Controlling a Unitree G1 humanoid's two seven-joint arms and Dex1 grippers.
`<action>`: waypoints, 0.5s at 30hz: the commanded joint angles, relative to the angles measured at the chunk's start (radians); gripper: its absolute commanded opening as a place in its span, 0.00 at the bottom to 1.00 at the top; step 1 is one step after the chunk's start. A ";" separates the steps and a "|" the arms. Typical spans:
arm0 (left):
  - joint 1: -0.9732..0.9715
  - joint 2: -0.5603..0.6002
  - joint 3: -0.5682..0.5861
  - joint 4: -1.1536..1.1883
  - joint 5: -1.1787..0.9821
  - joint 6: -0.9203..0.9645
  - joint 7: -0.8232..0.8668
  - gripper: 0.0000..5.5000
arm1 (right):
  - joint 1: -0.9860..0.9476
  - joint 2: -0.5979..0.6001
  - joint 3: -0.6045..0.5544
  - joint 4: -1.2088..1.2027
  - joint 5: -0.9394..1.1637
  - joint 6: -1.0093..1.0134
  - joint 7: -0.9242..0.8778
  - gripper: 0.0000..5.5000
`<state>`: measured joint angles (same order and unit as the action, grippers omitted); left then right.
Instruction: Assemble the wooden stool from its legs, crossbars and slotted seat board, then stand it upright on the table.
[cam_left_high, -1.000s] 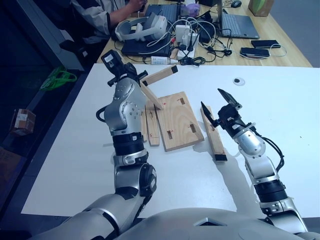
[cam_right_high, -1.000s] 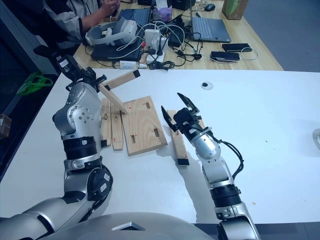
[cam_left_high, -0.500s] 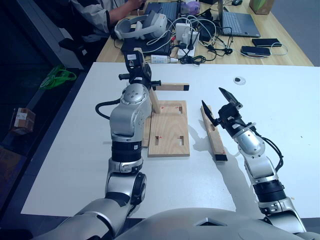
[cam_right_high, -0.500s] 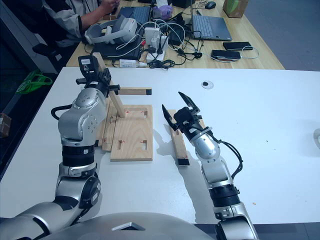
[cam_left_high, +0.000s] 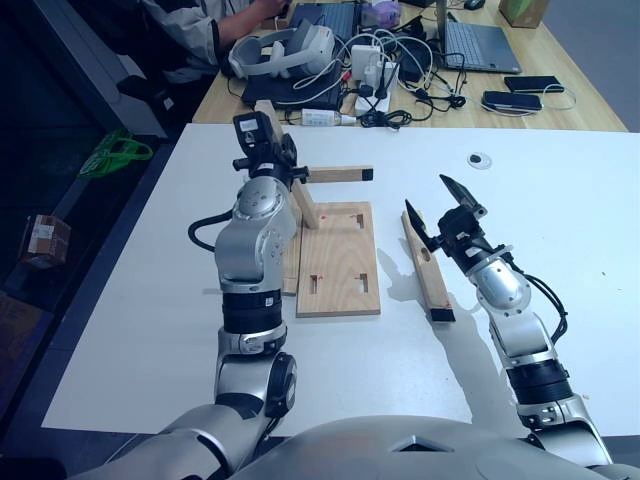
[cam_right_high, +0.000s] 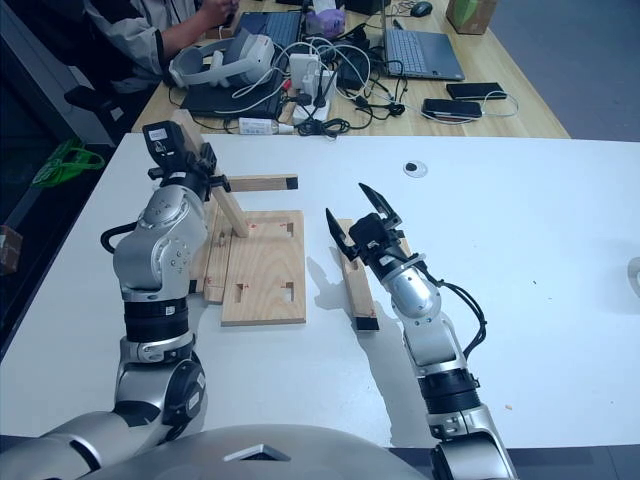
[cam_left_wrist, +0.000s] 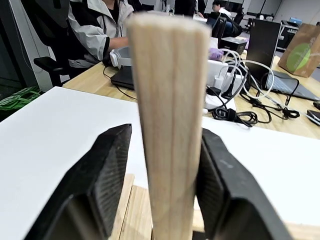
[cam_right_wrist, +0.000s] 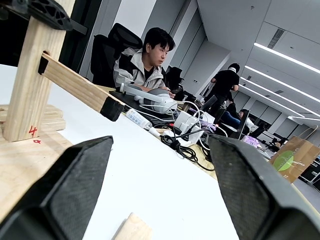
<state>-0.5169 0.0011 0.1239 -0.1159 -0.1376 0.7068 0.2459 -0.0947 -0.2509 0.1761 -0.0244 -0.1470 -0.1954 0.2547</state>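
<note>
- White table (cam_left_high: 560, 200) carries the slotted seat board (cam_left_high: 340, 270), lying flat.
- Left gripper (cam_left_high: 283, 172) clamps a leg (cam_left_wrist: 170, 100) — foot on the board's far corner, crossbar (cam_left_high: 340, 174) jutting sideways.
- Right gripper (cam_left_high: 428, 200) gapes empty over a loose leg (cam_left_high: 432, 285).
- Spare pieces (cam_right_high: 213, 275) beside the board sit half hidden behind the left arm — count unclear.

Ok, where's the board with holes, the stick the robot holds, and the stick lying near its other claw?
seat board (cam_left_high: 340, 252): left eye view, its bare middle.
held leg (cam_left_wrist: 170, 125): left wrist view, its front face.
loose bar (cam_left_high: 432, 288): left eye view, its top face, lower half.
</note>
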 joint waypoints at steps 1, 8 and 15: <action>-0.013 -0.010 -0.004 -0.020 0.007 -0.052 -0.015 0.49 | -0.005 -0.009 0.001 0.006 -0.010 -0.002 0.008 0.63; -0.052 0.085 0.086 -0.219 -0.002 -0.087 -0.040 0.61 | 0.002 -0.011 -0.013 -0.001 -0.004 0.005 0.006 0.63; 0.026 0.261 0.353 -0.248 -0.023 0.042 -0.051 0.61 | 0.036 0.043 -0.053 -0.025 0.054 0.087 -0.028 0.63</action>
<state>-0.5861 0.2464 0.4326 -0.4040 -0.1495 0.6594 0.2078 -0.0736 -0.2350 0.1441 -0.0313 -0.1246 -0.1587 0.2455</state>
